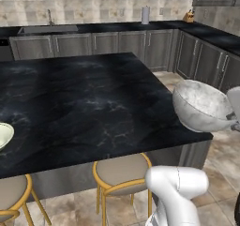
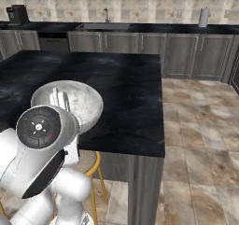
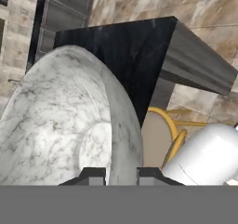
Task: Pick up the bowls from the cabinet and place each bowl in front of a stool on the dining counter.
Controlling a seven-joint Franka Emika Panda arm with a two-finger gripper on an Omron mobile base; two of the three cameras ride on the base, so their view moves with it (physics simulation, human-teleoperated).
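While my gripper pinches the marble bowl by its rim, it hangs off the dining counter's corner; bare top before the stool lies toward nine o'clock.

A paper towel roll, knife block and sink faucet stood far beyond the pincer, along the back wall.

The dining counter lies bare and open except the cream bowl at its left edge.
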